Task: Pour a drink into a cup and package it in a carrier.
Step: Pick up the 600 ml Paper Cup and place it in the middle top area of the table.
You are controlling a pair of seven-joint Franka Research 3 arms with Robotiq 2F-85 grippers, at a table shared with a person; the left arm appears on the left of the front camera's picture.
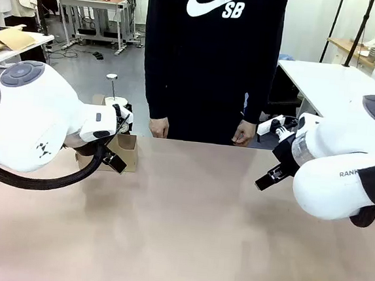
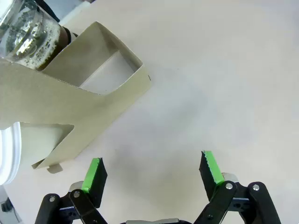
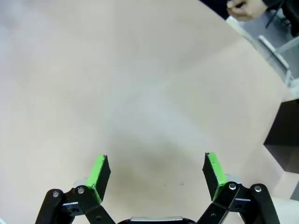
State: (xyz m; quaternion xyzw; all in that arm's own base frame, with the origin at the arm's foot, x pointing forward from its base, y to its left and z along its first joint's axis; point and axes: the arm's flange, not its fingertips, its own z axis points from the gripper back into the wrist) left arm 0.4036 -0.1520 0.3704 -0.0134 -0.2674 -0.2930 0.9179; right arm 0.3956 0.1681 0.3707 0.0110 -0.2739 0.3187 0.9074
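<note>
Left gripper (image 2: pixel 152 163) spread wide, empty | carrier (image 2: pixel 70 102) just ahead, off to one finger's side, its slot empty | drink (image 2: pixel 35 30) in carafe beyond carrier | right gripper (image 3: pixel 156 165) spread, empty, above bare table (image 3: pixel 140 70) | stage: apparently early; pouring and packing remain

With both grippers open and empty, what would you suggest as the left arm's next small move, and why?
Probably ease the left gripper forward toward the glass carafe. Its jaws stand open and empty over the bare table. The carafe, holding the dark drink, stands just beyond the cardboard carrier, close to this arm. Pouring most likely has to come before packaging.
</note>
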